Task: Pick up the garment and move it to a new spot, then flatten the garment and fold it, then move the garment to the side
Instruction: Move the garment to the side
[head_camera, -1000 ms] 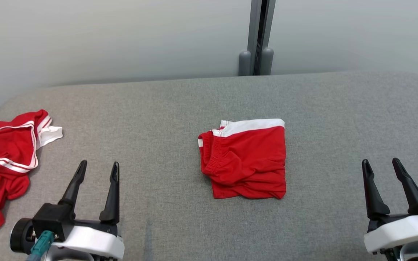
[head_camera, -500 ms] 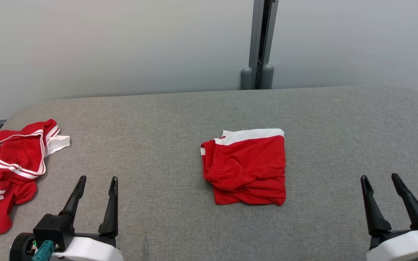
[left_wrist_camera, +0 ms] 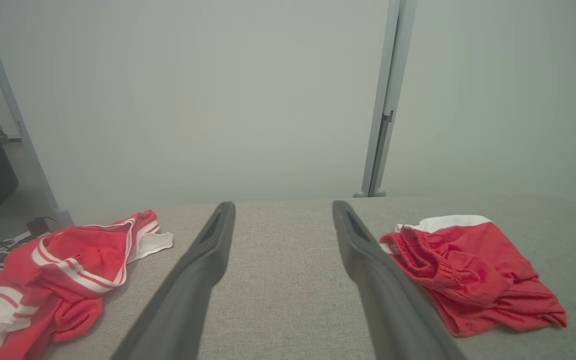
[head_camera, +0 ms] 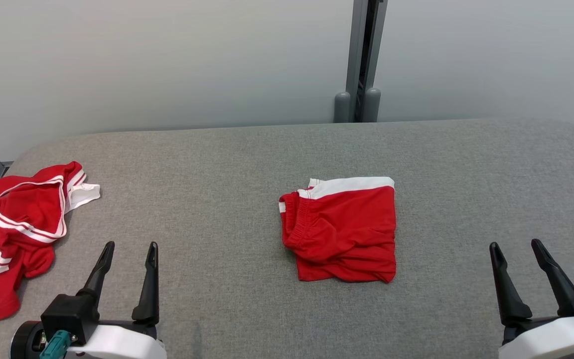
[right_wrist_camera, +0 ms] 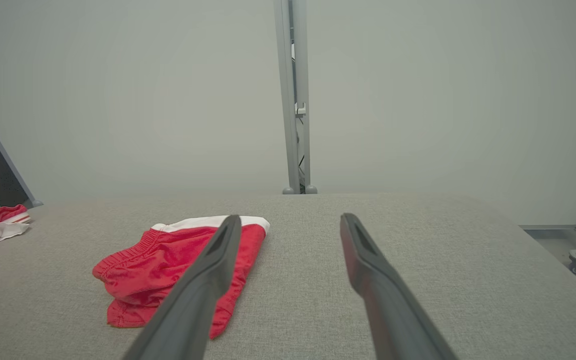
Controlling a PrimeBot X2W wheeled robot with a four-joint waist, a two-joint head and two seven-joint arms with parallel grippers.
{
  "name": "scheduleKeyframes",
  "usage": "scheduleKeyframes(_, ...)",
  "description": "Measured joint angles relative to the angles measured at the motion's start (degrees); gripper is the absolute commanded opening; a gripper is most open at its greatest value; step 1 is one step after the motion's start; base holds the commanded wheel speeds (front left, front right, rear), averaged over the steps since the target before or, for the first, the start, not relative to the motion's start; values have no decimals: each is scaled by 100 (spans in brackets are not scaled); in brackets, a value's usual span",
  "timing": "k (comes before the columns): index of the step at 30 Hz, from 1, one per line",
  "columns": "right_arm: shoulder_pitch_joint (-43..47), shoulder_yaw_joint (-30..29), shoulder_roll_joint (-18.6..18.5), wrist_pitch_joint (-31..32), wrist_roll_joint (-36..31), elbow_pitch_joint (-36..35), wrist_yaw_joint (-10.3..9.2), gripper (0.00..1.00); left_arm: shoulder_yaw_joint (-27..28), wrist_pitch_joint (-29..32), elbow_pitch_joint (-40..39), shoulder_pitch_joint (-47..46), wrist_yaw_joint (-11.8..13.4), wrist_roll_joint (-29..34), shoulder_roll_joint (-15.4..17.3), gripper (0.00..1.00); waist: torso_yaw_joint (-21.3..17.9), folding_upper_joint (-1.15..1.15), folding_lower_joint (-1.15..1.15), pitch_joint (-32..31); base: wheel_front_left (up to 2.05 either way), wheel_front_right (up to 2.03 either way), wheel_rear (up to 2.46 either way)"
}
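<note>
Two grippers stand spread wide with nothing in them, well above your grey pad. From your left gripper, the folded red shorts lie ahead and to its right, well apart. From your right gripper, they lie ahead and to its left. A crumpled red shirt lies near the left gripper's left side, not touching it.

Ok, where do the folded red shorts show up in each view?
Head view: folded red shorts at the middle of the grey table.
Left wrist view: shorts at the lower right.
Right wrist view: shorts at the lower left.
Shared landmark: the grey post behind the table, in all three.
</note>
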Motion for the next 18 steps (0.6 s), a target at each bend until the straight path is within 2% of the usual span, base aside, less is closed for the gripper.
scheduleKeyframes(8,-16,7,4,-3,10,53,0,100,-9,-8,-4,-16,1,0,18,100,52,0,0,59,0,0,0)
scheduleKeyframes(13,-305,2,0,44,32,318,0,100,-41,9,-81,-195,2,74,64,100,152,0,0,293,0,0,0)
scheduleKeyframes(18,-1088,181,-123,44,174,1162,0,100,-8,-27,-147,-580,-49,136,65,100,318,0,0,818,0,0,0)
